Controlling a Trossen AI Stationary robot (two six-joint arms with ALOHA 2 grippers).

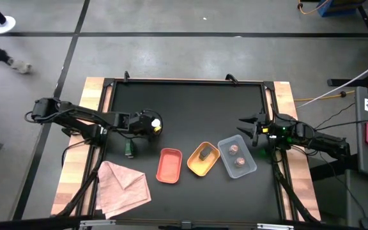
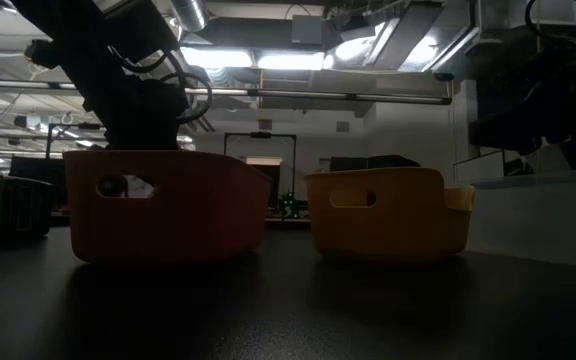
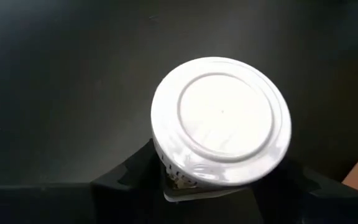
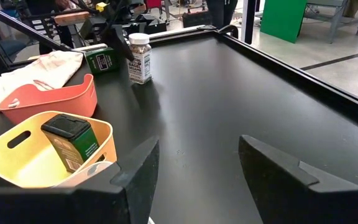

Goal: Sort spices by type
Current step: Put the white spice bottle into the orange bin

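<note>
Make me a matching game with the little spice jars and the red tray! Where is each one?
Things:
1. white-capped jar
2. two pinkish-brown jars
3. green jar with the black lid
4. red tray

Places:
A. in the yellow tray
B. in the grey tray
C. between the left gripper's fingers
D. beside the pink cloth, nothing in it

Pairs: 1-C, 2-B, 3-A, 4-D

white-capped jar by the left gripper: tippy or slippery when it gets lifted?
Probably tippy: in the right wrist view the white-capped jar stands upright, taller than wide. Its round cap suggests it would roll if knocked over. Likely light; the sides look smooth, so the left gripper closing around it may slip.
</note>
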